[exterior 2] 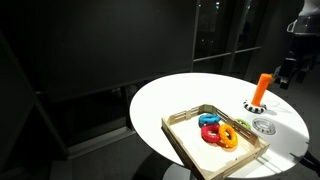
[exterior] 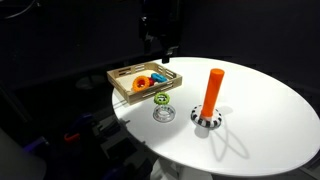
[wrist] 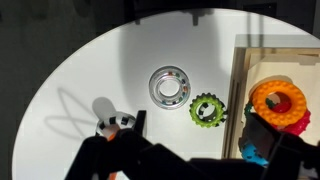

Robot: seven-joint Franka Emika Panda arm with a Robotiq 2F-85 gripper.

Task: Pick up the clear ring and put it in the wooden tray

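- Glassy clear ring (wrist: 169,85) lies flat on the white surface (wrist: 90,70), outside the wooden tray (wrist: 240,95). Nothing is picked up yet.
- Wrist view: the green ring (wrist: 206,110) sits just beside it on the right, apparently not touching. The tray is further right, and the black-and-white base (wrist: 115,125) is well apart to the left.
- Handling, my guess: light, stiff and smooth, so likely slippery. It sits low and could skid or pop out of a pinch. It may be brittle, so keep the force low.
- Hold: put one jaw in the hole and one outside, on the left rim away from the green ring.
- Arm (exterior: 160,25) hangs high over the far part of the surface by the tray, with the wrist pointing down at the rings.
- Jaws look apart and empty. They are dark in the wrist view, so that's a cautious read.
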